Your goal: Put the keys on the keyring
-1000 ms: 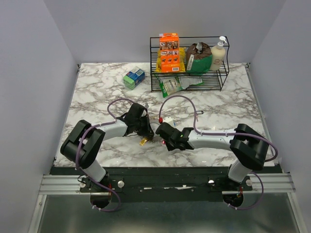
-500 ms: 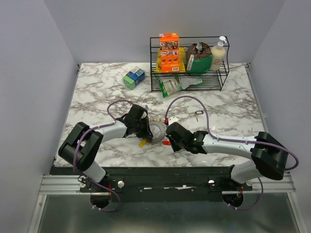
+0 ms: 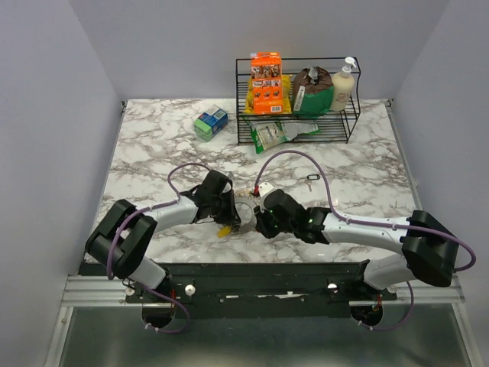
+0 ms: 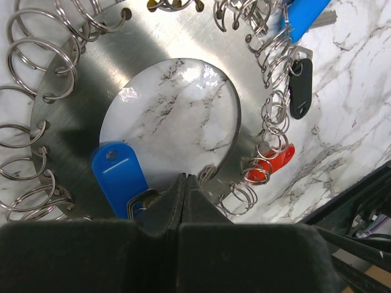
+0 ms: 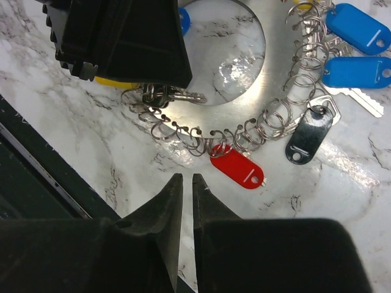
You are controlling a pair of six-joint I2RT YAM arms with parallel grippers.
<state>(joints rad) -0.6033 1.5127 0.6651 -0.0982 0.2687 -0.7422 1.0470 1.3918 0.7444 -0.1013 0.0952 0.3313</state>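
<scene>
Top view: part of the keyring (image 3: 244, 205) is hidden where the two arms meet. A good part of the grey ring shows on the marble table (image 3: 153, 153), near its front edge. The left gripper (image 3: 231, 215) and right gripper (image 3: 260, 222) crowd over it, too small here to read their fingers. One yellow tag (image 3: 223, 229) pokes out beside the left gripper. One loose key (image 3: 309, 180) lies well apart to the right. At the back stand one wire rack (image 3: 353, 126) and one blue-green box (image 3: 210, 122).

Left wrist: the keyring is a flat steel disc with a round hole, its rim strung with small split rings, cut off at top and left. The left fingers (image 4: 168, 210) are pressed together to a seam, tips over the disc's near band. I cannot tell whether they nip anything. There are two blue pieces: one blue tag (image 4: 116, 178) in the hole and a second blue one (image 4: 299, 15) cut off at the top. There is also one black tag (image 4: 300, 88) and one red tag (image 4: 276, 160).

Right wrist: the right fingers (image 5: 165, 207) are nearly closed, a sliver apart, with nothing between them, over bare marble just beside the disc's rim. The left gripper's black body covers the disc's upper left. A yellow edge and one key blade (image 5: 183, 96) stick out beneath it. Two whole blue tags, a third blue scrap, one red and one black are countable.
</scene>
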